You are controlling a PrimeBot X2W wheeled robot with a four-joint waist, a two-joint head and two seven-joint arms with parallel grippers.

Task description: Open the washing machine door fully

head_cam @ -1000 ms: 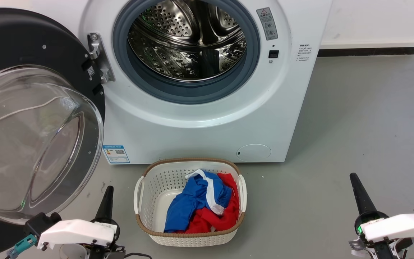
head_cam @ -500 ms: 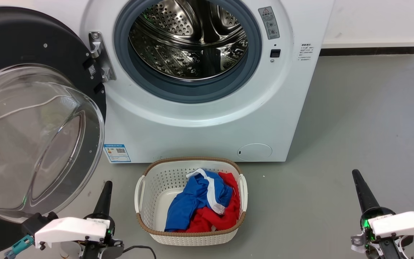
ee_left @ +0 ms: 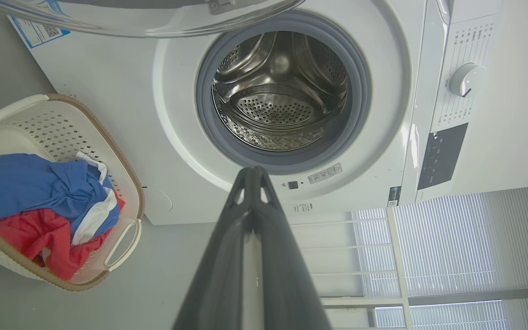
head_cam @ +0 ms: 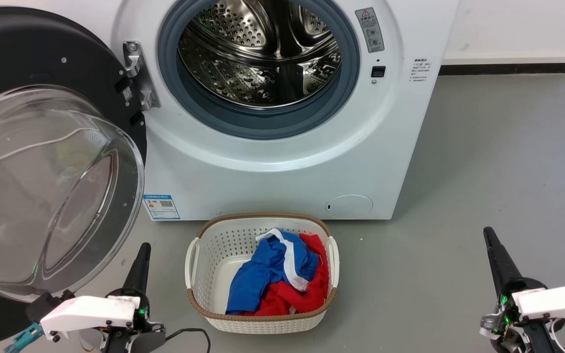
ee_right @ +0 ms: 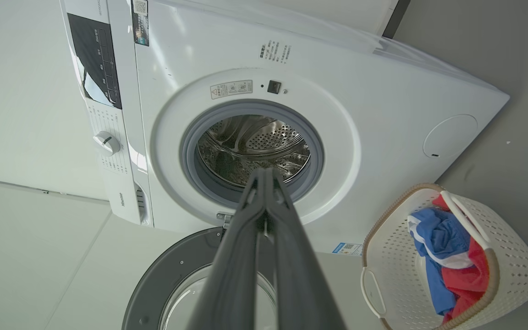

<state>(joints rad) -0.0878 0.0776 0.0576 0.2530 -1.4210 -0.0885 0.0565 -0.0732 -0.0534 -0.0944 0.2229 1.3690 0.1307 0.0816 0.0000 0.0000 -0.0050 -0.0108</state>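
Only the head camera's view has shifted slightly; the washing machine door [head_cam: 52,157] stays swung wide at the left edge of the washing machine [head_cam: 282,166]; the left gripper [head_cam: 143,247] and right gripper [head_cam: 488,233] stay low, fingers pressed together on nothing, clear of it; the opening looks done.

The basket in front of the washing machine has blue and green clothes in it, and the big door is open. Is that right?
Almost. The clothes in the basket are blue and red, not green; the head view shows it. The basket does stand in front of the washing machine, and the washing machine door is open.
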